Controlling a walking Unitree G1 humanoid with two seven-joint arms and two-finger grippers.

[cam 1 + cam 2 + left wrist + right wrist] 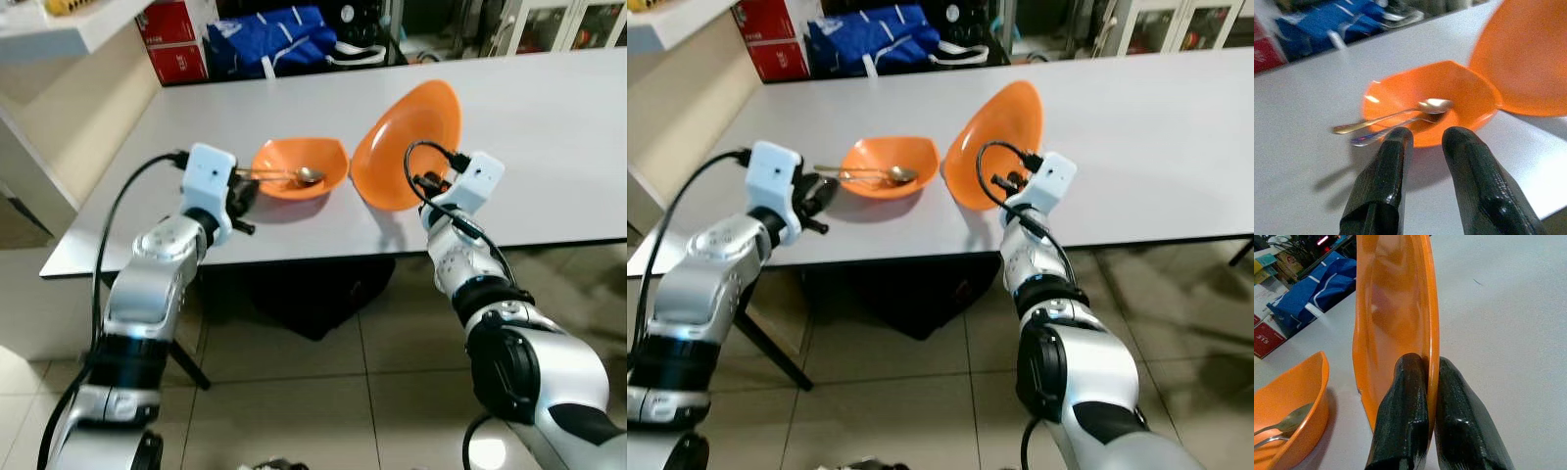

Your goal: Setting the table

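Right wrist view: orange plate (1396,308) rim pinched btwn right end effector (1427,377) fingers.

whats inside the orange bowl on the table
Two utensils lie in the orange bowl: a spoon and a second piece beneath it, handles sticking out over the rim. The second piece's head is covered by the spoon.

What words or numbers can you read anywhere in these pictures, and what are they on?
"315": white digits on the red box behind the table, seen in the right wrist view.
The other white print on the red box is too small and blurred to read.
The orange bowl, the orange plate, the spoons and the blue bag show no readable writing.
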